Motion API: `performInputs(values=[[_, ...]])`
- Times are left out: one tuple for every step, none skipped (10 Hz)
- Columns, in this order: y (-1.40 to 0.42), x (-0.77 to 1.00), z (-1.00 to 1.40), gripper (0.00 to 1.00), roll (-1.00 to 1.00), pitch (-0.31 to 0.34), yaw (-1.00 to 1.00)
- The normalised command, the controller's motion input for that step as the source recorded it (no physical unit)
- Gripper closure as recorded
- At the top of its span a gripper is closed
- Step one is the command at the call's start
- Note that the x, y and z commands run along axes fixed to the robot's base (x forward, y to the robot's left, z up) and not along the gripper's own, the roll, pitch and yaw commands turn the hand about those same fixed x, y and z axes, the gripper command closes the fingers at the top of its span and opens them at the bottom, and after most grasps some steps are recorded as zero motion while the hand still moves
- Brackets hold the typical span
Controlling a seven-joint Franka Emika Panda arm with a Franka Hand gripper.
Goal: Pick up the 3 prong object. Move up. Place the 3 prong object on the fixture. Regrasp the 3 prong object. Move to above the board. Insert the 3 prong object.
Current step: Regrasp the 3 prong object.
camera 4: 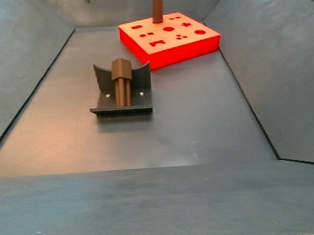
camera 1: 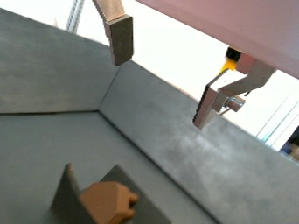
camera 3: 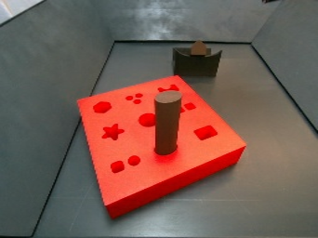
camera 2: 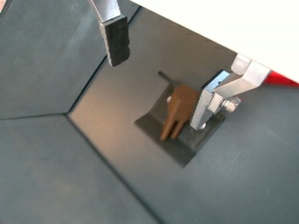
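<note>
The 3 prong object [camera 4: 122, 78], a small brown piece, rests on the fixture [camera 4: 119, 108], in its notch. It also shows in a side view [camera 3: 196, 46] on the dark fixture [camera 3: 195, 65]. In both wrist views my gripper [camera 1: 163, 74] [camera 2: 162, 74] is open and empty, held well above the floor. The brown piece [camera 2: 177, 109] on the fixture [camera 2: 158, 129] lies below, near one finger [camera 2: 208, 103]. In a wrist view the piece [camera 1: 111, 203] and fixture [camera 1: 68, 198] lie off to one side of the fingers [camera 1: 121, 42]. The red board [camera 3: 199, 153] carries a tall dark cylinder [camera 3: 166, 121].
The board [camera 4: 196, 45] with its cylinder [camera 4: 157, 4] stands at the far end of the grey bin, beyond the fixture. Sloped grey walls [camera 4: 31, 87] enclose the floor on all sides.
</note>
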Motion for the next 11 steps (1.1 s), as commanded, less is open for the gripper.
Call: performInputs(values=[[-0.05,0.15,-0.03,0.0,0.93,0.216,0.22],[-0.05,0.15,-0.03,0.0,0.81,0.199,0.23],[-0.06,0.17,-0.03,0.0,0.63,0.163,0.24],[-0.06,0.19,-0.03,0.0,0.4,0.119,0.26],[-0.05,0.2,-0.02,0.0,0.3,0.098,0.26],[-0.04,0.2,-0.02,0.0,0.2,0.053,0.24],[-0.05,0.18,-0.02,0.0,0.17,0.012,0.22],[-0.05,0.16,-0.02,0.0,0.16,-0.004,0.2],[0.07,0.06,-1.0,0.0,0.07,-0.008,0.17],[0.07,0.06,-1.0,0.0,0.07,-0.011,0.14],[0.06,0.07,-1.0,0.0,0.07,-0.04,0.12]])
